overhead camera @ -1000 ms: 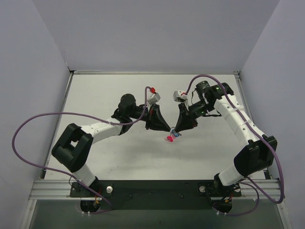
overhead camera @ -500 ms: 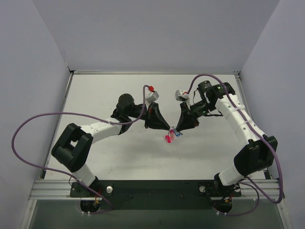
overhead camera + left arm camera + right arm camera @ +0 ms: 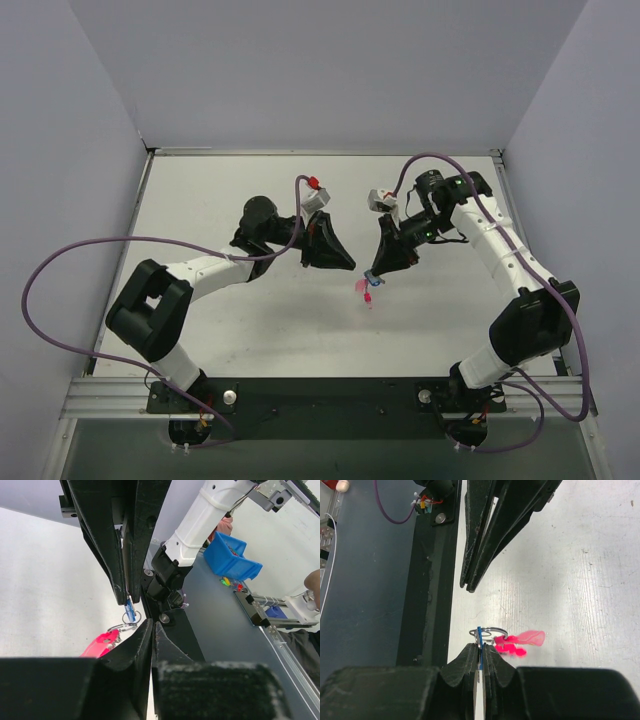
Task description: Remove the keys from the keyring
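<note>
My right gripper is shut on the blue key, which is edge-on between its jaws. The thin silvery keyring hangs from that key, just past the fingertips. The pink keys dangle from the ring, blurred, well above the table; they also show in the top view. In the left wrist view I see the blue key, the keyring and a pink key. My left gripper is shut and empty, a short way left of the bunch and not touching it.
The white table ends in a dark rail at the near edge, with grey walls on three sides. A blue bin stands off the table, beyond the right arm's base.
My left gripper has drawn back very slightly from the key bunch. The pink keys now hang and swing below my right gripper, which has barely moved.
</note>
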You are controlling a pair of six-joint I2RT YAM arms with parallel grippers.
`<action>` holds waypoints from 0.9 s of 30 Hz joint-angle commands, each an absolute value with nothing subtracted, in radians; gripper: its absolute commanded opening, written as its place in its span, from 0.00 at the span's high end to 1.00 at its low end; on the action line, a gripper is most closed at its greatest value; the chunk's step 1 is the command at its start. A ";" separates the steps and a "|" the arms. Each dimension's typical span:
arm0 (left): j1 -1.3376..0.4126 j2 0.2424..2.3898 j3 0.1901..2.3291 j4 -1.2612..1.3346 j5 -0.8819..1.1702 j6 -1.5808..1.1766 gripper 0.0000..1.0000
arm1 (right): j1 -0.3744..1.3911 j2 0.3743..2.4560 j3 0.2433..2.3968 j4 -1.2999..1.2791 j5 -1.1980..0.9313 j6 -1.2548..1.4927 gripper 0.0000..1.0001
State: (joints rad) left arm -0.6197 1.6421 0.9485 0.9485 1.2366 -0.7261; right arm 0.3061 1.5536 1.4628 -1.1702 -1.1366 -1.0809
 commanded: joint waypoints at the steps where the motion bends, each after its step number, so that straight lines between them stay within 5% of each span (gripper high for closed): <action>1: -0.615 1.621 0.957 0.939 1.226 -0.678 0.83 | 0.299 1.552 1.508 -1.233 -1.190 -1.135 1.00; 3: -0.621 1.620 0.966 0.839 1.203 -0.603 0.74 | 0.299 1.546 1.511 -1.230 -1.187 -1.134 1.00; 13: -0.646 1.612 1.000 0.655 1.161 -0.471 0.61 | 0.299 1.522 1.502 -1.085 -1.135 -0.950 1.00; 27: -0.672 1.609 1.049 0.456 1.059 -0.325 0.54 | 0.305 1.500 1.482 -0.993 -1.100 -0.841 1.00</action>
State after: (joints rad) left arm -0.6689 1.6421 0.9977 0.5179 1.1049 -0.3931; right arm 0.3065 1.5421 1.4902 -1.0000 -1.0813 -0.8635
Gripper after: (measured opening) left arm 0.448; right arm 0.075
